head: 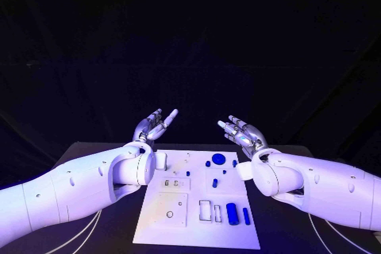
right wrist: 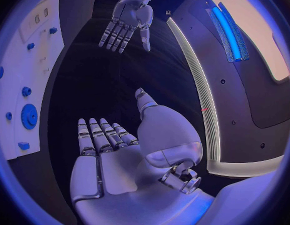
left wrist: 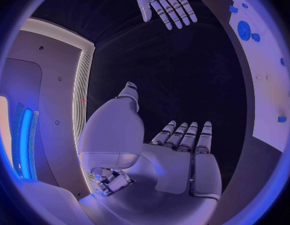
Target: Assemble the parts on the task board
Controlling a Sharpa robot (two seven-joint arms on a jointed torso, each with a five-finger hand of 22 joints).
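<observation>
Left hand [head: 156, 125] raised palm inward past the far edge of the task board [head: 159, 232], fingers spread, nothing held or touched. Right hand [head: 241, 133] the same, empty and spread, facing the left across a gap. Left wrist view: own palm [left wrist: 182, 157] with fingers straight and side by side, thumb apart; right hand [left wrist: 164, 5] beyond. Right wrist view mirrors this: own palm [right wrist: 113, 155], left hand [right wrist: 127, 25] opposite. Head view alone gives the whole board: blue disc [head: 218, 158] near the far edge, long blue piece [head: 232, 212] and slimmer one [head: 246, 216] toward the near right corner. Wrist views catch just the far edge with the disc [left wrist: 244, 30].
</observation>
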